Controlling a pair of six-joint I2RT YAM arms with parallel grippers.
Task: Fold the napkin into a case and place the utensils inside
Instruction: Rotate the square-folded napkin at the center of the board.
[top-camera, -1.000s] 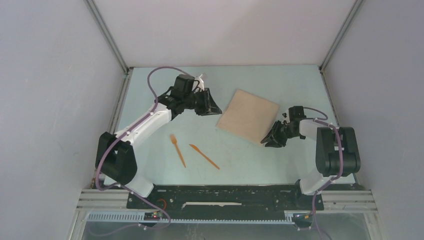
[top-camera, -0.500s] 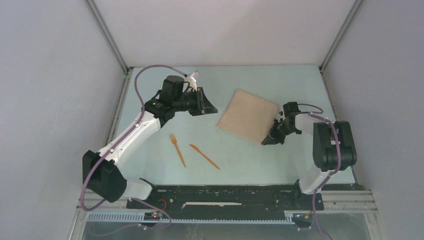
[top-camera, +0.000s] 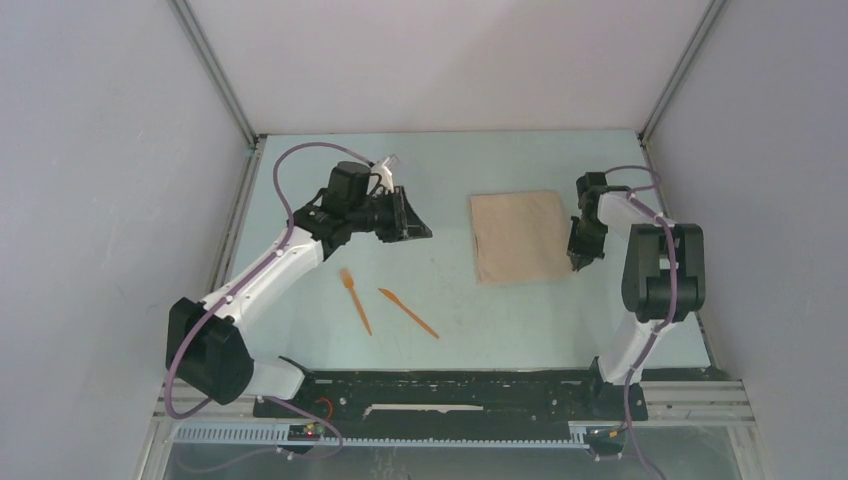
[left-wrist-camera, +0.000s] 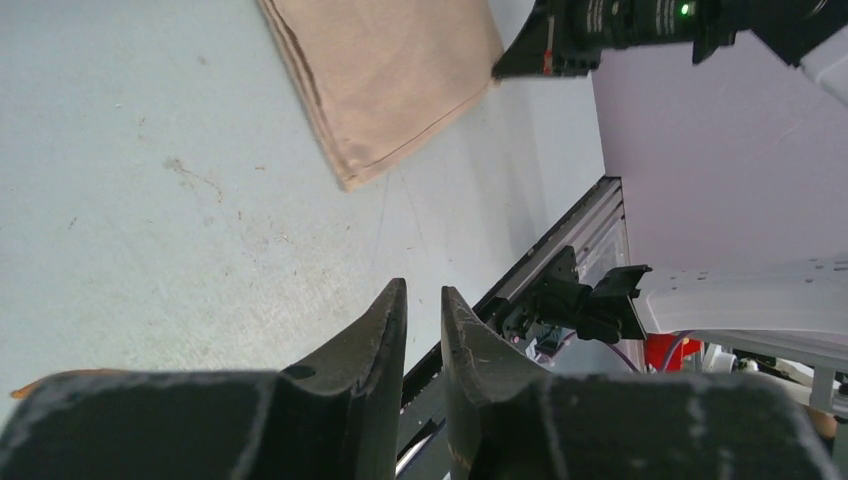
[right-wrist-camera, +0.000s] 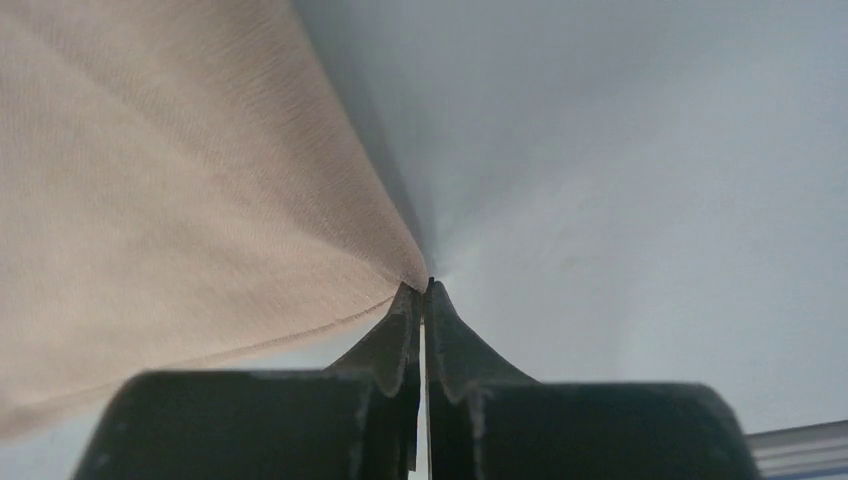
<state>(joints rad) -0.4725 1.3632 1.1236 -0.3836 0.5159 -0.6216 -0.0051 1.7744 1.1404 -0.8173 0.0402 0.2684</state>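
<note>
Napkin (top-camera: 520, 237): folded, right-centre of worktop, swung square to the edges from its earlier skew. Right gripper (top-camera: 578, 262): pinched tight on its near-right corner (dragging, apparently). Left gripper (top-camera: 420, 232): nearly closed, empty; fork (top-camera: 354, 299) and knife (top-camera: 408, 312) lie untouched toward near-left, casing unfinished.

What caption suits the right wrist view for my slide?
Right claw shut on a corner of the beige napkin above the pale table.

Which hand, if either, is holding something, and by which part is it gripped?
The right hand pinches the napkin at its near-right corner. The left hand holds nothing.
</note>
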